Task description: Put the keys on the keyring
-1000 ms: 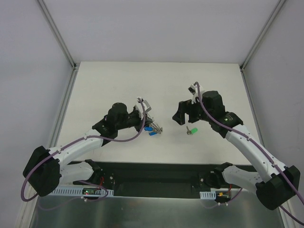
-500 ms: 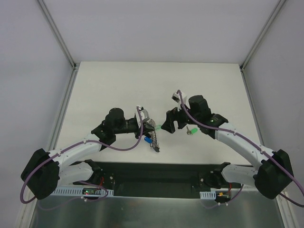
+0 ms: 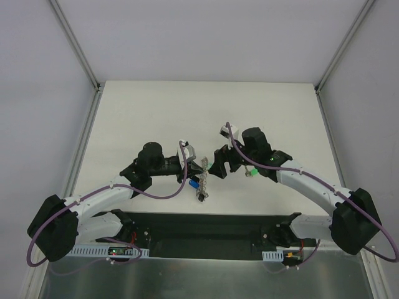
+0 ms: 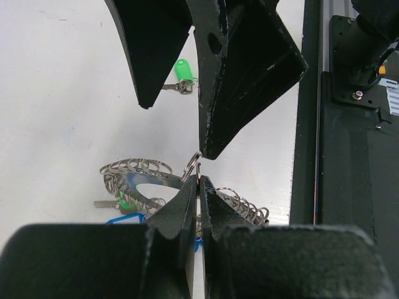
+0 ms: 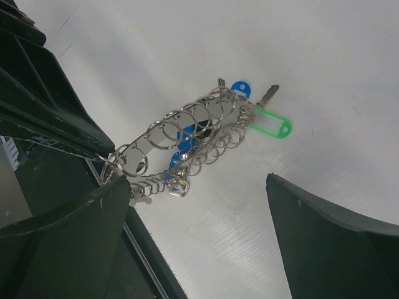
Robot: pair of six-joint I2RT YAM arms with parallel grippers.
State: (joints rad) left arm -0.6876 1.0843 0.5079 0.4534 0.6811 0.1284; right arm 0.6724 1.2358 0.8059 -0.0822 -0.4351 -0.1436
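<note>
The keyring (image 4: 140, 169), a flat grey ring fringed with small wire loops, hangs tilted above the table. My left gripper (image 4: 198, 180) is shut on one of its small loops. Blue-headed keys (image 3: 194, 184) and a green-tagged key (image 5: 269, 126) dangle from it. A loose key with a green head (image 3: 252, 171) lies on the table, just right of my right gripper (image 3: 217, 167). That gripper (image 5: 196, 180) is open, and its one fingertip (image 5: 115, 187) is right at the loop my left gripper pinches. The keyring (image 5: 181, 140) stretches away from that fingertip.
The black base strip (image 3: 206, 227) runs along the table's near edge, close under both grippers. The white table (image 3: 156, 112) is boxed in by white walls at the left, right and back.
My right gripper has swung left, away from the loose green key, up against the keyring. My left gripper has shifted slightly and the ring hangs lower and more upright.
</note>
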